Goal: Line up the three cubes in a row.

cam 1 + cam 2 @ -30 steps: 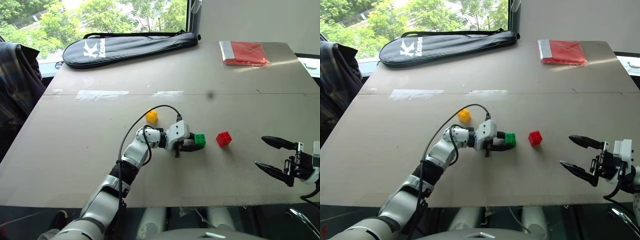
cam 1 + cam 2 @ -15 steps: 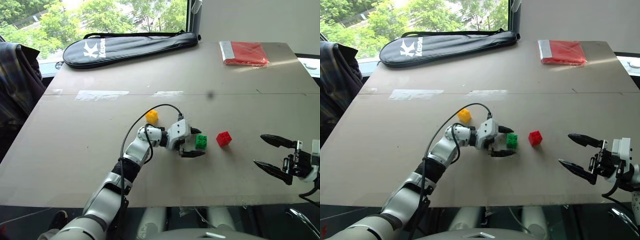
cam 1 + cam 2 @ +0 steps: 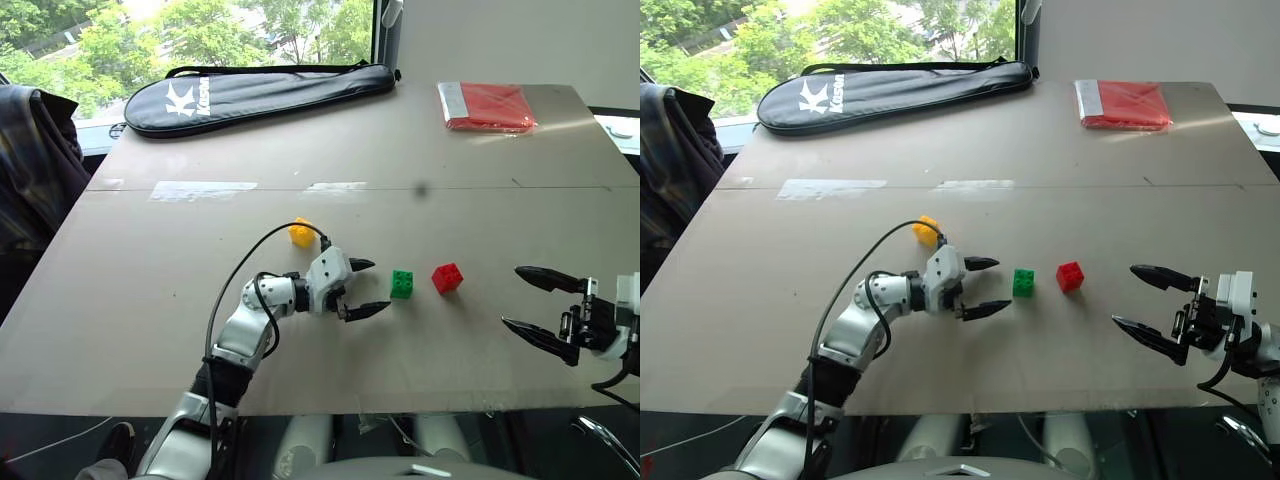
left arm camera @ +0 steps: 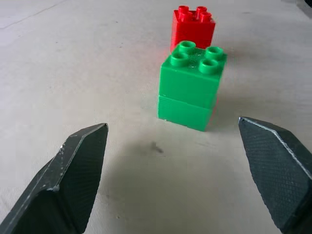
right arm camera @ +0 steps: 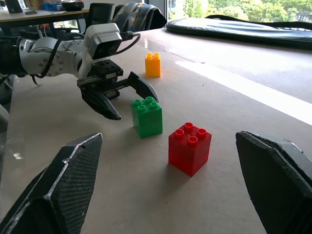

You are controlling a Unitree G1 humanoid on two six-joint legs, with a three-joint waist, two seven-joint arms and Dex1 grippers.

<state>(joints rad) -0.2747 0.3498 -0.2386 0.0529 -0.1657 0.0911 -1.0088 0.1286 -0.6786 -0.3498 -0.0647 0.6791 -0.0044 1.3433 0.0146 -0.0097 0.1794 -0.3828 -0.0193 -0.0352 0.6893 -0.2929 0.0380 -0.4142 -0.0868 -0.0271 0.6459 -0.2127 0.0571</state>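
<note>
A: What was the left claw [image 3: 362, 288] doing?

B: It was wide open and held nothing. Its two black fingers pointed at the green cube [image 3: 402, 284], with a small gap of bare table between them and it.

A: And the right claw [image 3: 525, 298]?

B: Wide open too, and empty. It hung by the right side of the table, near the front edge, well apart from the cubes.

A: How many cubes were there?

B: Three. One green, one red, one yellow. The red cube [image 3: 447, 277] sat just to the right of the green one, close but not touching. The yellow cube [image 3: 301, 233] sat farther back on the left, behind the left claw, apart from the other two.

A: Anything else on the table [image 3: 150, 290]?

B: One long black bag [image 3: 255, 92] lay along the far edge. One flat red packet [image 3: 487, 106] lay in the far right corner.

A: Was there room to move?

B: Yes. The middle of the table was bare all around the cubes. The cubes sat well away from every edge.
</note>
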